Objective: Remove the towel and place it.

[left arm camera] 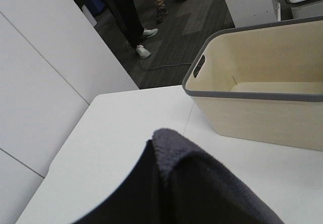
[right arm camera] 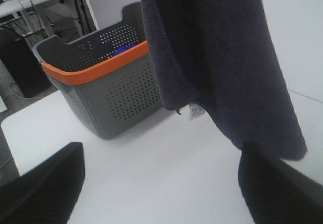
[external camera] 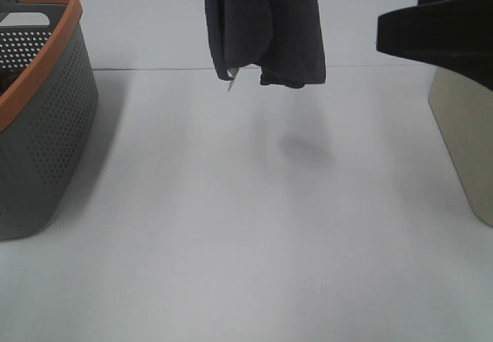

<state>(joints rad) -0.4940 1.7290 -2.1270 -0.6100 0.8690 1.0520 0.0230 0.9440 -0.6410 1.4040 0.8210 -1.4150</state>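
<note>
The dark charcoal towel (external camera: 266,26) hangs bunched in the air above the far middle of the white table (external camera: 246,226), with its white tag (external camera: 231,76) dangling at the lower left corner. Its top runs out of the exterior view. In the left wrist view the towel (left arm camera: 202,183) fills the foreground against my left gripper (left arm camera: 133,196), which shows only as a smooth black edge and holds the cloth up. My right gripper (external camera: 389,30) is open and empty at the right, apart from the towel. The right wrist view shows the towel (right arm camera: 222,57) hanging beyond the spread fingers (right arm camera: 43,186).
A grey perforated basket with an orange rim (external camera: 46,126) stands at the left edge, with something blue inside (right arm camera: 125,50). A beige bin with a grey rim (external camera: 466,134) stands at the right; its inside looks empty in the left wrist view (left arm camera: 262,88). People's legs stand beyond the table (left arm camera: 126,17).
</note>
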